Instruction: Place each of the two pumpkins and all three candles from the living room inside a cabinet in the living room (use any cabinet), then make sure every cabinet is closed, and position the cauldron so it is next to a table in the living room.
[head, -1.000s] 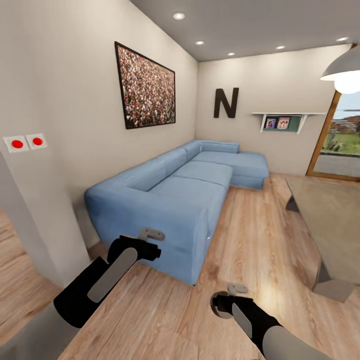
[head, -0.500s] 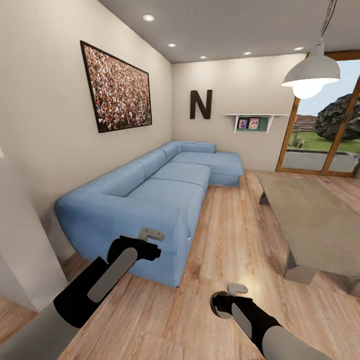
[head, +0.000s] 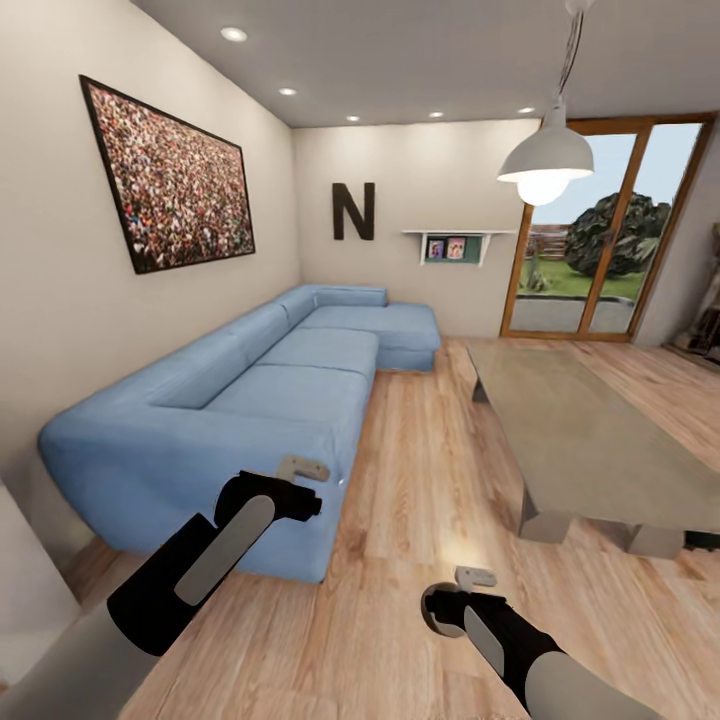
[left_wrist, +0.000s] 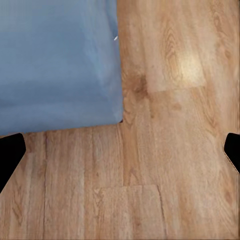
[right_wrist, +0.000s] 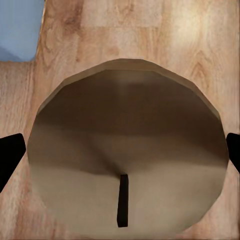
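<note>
A long grey low table stands on the wood floor at the right of the head view. My left gripper hangs open in front of the near end of a blue sofa. In the left wrist view, the left gripper has its fingertips far apart over bare floor beside the sofa corner. My right gripper is closed around a candle, low over the floor. In the right wrist view the round tan-brown candle is held between its fingertips. The pumpkins, other candles, cabinet and cauldron are out of view.
A pendant lamp hangs over the table. Glass doors close the far right wall, and a small wall shelf is mounted at the back. A strip of wood floor runs between sofa and table.
The whole view has swung to the right: the sofa and wall picture slid left, and more of the table and the glass doors came in. Both arms keep the same pose.
</note>
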